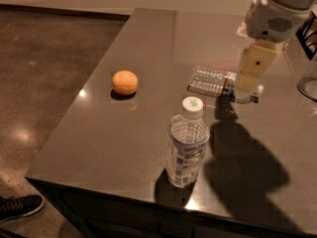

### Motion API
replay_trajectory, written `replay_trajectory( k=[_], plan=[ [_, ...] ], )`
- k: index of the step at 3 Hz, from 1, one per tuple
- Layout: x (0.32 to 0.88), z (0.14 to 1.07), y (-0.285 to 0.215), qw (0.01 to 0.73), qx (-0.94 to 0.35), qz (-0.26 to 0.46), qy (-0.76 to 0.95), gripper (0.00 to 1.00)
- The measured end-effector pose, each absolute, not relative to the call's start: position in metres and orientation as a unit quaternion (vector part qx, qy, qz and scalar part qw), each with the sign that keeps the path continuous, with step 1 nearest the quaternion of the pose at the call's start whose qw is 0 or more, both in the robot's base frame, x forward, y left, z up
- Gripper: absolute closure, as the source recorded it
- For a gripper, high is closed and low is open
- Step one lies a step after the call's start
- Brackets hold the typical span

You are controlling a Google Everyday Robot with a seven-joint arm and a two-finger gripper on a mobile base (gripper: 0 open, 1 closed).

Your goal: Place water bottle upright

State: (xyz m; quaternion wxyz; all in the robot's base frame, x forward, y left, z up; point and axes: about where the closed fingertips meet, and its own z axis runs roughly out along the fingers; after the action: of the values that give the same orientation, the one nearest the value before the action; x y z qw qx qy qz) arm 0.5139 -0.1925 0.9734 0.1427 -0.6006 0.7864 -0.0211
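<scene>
Clear and ribbed, the water bottle (209,79) lies on its side on the grey table (124,133), neck toward the right; the gripper (246,89) hangs right at that neck end, partly covering it (whether it is spread or closed cannot be told). Nearer stands a wider bottle (186,150); an orange (124,82) sits well to the left.
</scene>
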Motion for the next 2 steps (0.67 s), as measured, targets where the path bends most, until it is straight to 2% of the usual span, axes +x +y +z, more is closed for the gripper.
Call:
replay_trajectory(
  k=[2],
  plan=[
    [0.570, 0.933, -0.188, 0.117, -0.577, -0.016, 0.808, 0.00]
  ],
)
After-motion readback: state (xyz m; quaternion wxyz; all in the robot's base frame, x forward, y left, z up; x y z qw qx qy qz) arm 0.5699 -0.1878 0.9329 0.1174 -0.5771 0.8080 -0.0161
